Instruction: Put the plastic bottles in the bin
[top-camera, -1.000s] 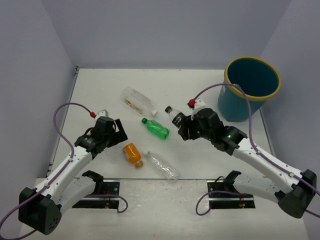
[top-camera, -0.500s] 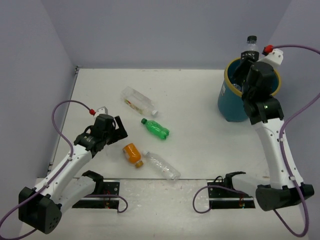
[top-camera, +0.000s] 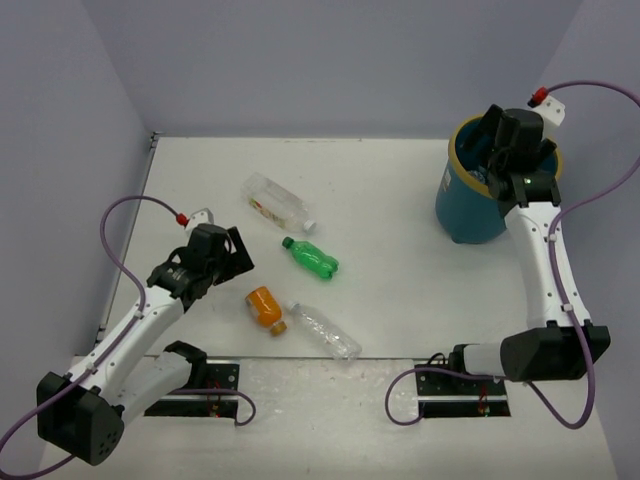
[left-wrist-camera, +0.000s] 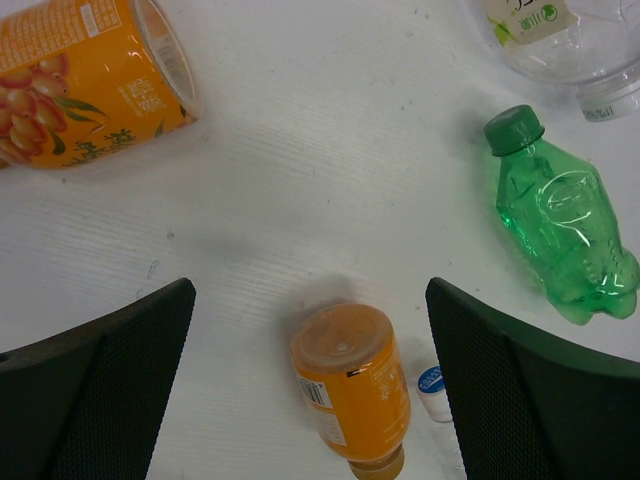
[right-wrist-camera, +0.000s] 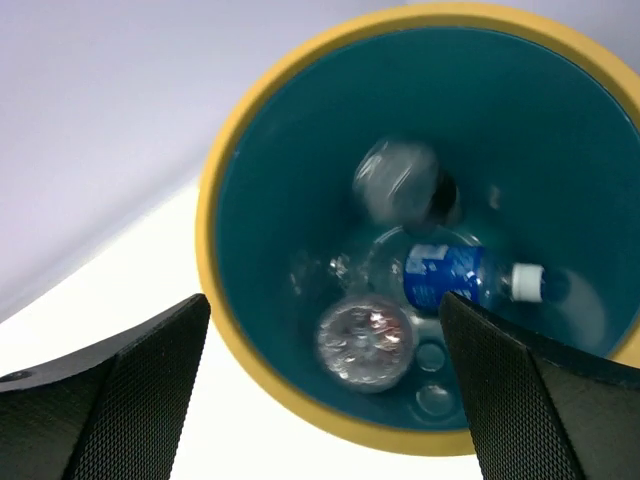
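Looking down, we see the right gripper (right-wrist-camera: 325, 300) spread wide and empty over the bin (top-camera: 465, 215), where a blue-labelled bottle (right-wrist-camera: 450, 275) lies; the left gripper (left-wrist-camera: 310, 290), likewise agape, hangs above an orange bottle (left-wrist-camera: 350, 385) near the green bottle (left-wrist-camera: 565, 240).

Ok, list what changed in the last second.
The right gripper carried the black-capped bottle from near the green bottle over the bin and opened, dropping it inside. The green bottle, the orange bottle, the far clear bottle and the near clear bottle lie unmoved; the left gripper stayed open, almost still.
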